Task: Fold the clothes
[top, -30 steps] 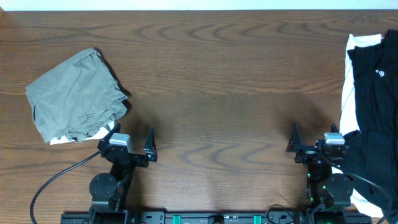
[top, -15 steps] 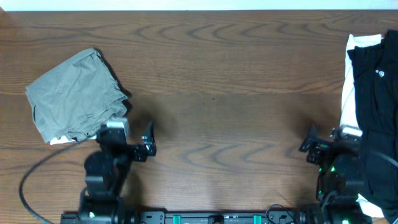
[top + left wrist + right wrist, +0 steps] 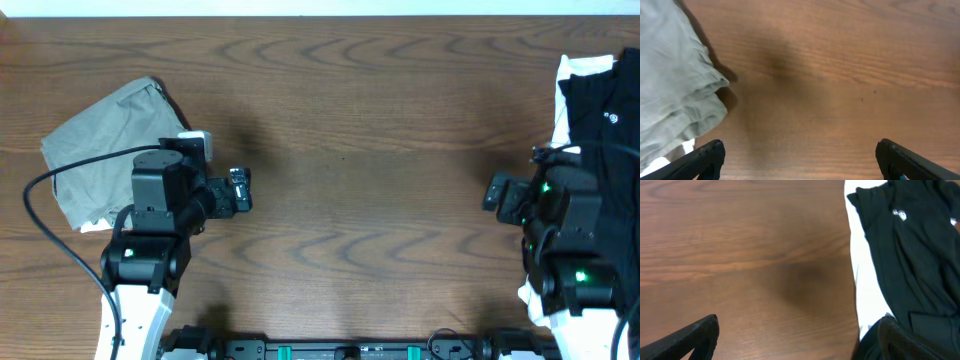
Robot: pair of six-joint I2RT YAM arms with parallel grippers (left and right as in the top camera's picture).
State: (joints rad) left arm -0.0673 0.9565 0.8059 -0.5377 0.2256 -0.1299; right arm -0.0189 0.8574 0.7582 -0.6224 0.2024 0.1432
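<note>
Left gripper (image 3: 802, 162), right gripper (image 3: 800, 337): wide open, empty. Risks pinching black shirt (image 3: 905, 245) with white piece (image 3: 865, 280) beneath, dragging both.

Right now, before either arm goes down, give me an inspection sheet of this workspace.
Surface: wooden table, bare across the middle.
Job's things: olive-grey garment lying folded flat at the left, with a bit of white showing under its near edge. Black shirt with a small white logo at the right, lying on a white piece.
Clutter: nothing seen.
Grippers: left gripper and right gripper are both open and empty, over bare wood.
Cables: a black cable from the left arm loops across the olive-grey garment.
Surroundings: mounting rail at the near edge.
</note>
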